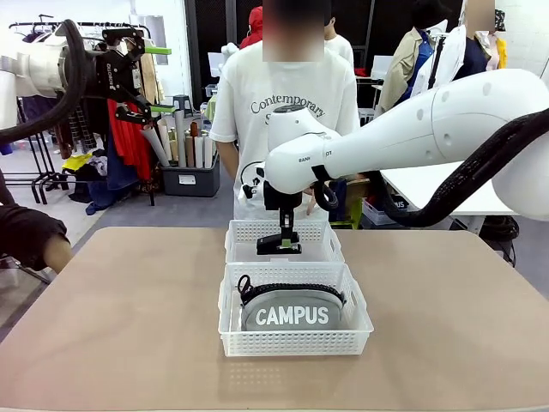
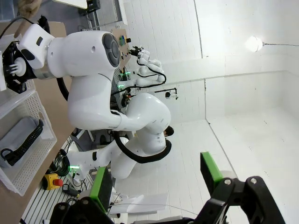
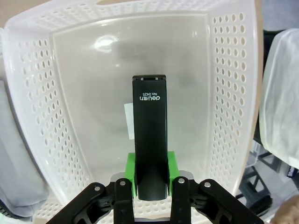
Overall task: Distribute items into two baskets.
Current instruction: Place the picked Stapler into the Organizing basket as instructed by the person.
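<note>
Two white baskets stand on the counter (image 1: pixel 129 300), one behind the other. The near basket (image 1: pixel 296 342) already contains the grey pouch (image 1: pixel 292 311). The far basket (image 1: pixel 286 232), at twelve o'clock from the near one, is where the right claw (image 1: pixel 280 243) hangs, pinching the black stapler (image 3: pixel 150 154) between its green pads. In the right wrist view, the stapler is held level over the clear bottom of this basket, about in the middle, well apart from the lattice walls. Whether it already touches the bottom is hard to say from these angles. To do this step well, I think the claw should go low before it releases, so the stapler lies down gently and does not bounce. The left claw (image 1: pixel 141 79) is spread wide and raised high at ten o'clock, holding nothing.
</note>
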You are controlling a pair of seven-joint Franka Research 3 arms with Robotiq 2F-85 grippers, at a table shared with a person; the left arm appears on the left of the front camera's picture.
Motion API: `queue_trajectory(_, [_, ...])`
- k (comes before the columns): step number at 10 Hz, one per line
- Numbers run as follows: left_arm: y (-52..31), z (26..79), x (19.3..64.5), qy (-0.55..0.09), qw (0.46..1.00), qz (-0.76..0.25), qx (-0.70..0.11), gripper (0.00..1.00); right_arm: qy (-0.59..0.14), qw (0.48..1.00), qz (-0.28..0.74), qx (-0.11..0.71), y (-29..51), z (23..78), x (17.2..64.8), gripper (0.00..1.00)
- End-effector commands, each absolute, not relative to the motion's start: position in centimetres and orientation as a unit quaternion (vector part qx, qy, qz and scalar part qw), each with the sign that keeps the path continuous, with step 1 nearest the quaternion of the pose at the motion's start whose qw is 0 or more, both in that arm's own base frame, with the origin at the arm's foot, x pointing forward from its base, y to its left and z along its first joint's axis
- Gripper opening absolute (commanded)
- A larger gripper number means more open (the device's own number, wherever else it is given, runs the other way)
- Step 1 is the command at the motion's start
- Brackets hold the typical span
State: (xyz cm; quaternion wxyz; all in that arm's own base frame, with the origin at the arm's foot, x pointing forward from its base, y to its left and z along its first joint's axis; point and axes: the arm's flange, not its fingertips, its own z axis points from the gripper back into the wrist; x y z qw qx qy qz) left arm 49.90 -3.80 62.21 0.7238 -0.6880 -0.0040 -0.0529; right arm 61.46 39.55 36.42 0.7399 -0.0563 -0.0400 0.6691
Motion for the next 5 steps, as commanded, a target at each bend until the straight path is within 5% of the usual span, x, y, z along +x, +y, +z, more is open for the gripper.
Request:
queue_trajectory(1, [-3.71, 62.33, 49.74, -0.005, 0.723, -0.053, -0.689, 1.00, -0.041, 0.733, 0.677, -0.054, 39.44, 36.46, 62.70, 0.00])
queue_trajectory(5, [-3.71, 62.33, 49.74, -0.005, 0.723, -0.053, -0.689, 1.00, -0.035, 0.737, 0.673, -0.048, 39.25, 35.78, 63.22, 0.00])
